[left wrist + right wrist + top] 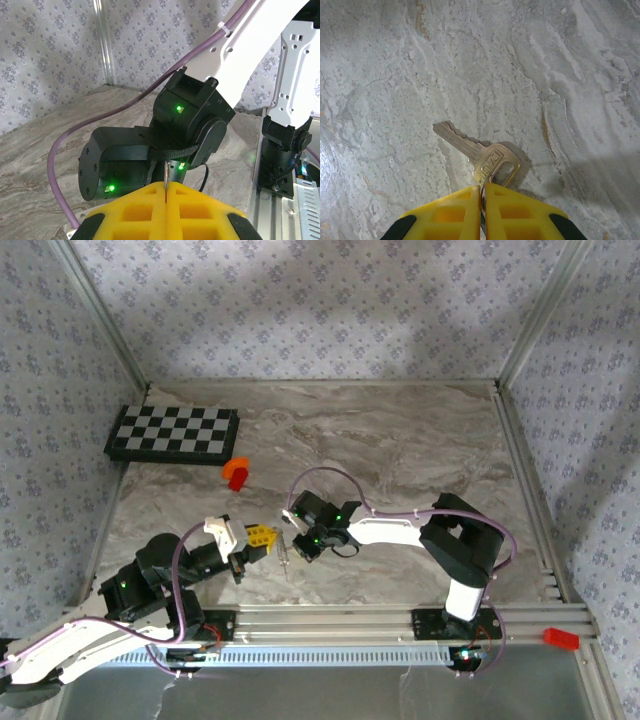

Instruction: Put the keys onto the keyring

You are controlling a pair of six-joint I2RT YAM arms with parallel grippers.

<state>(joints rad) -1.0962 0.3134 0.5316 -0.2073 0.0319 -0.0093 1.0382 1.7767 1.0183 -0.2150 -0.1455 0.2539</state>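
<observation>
Threading step | left gripper clamps keyring | right gripper closed at head of key | next: align hole with ring.

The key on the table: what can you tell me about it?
The key is pale brassy metal, with a toothed blade and a squarish head bearing stamped letters and a slot. It lies flat on the table, blade pointing away from the right gripper, whose shut fingertips meet at the head's edge; a grip can't be confirmed.

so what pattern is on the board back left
Black-and-white checks on the board, best in top external view.
</observation>
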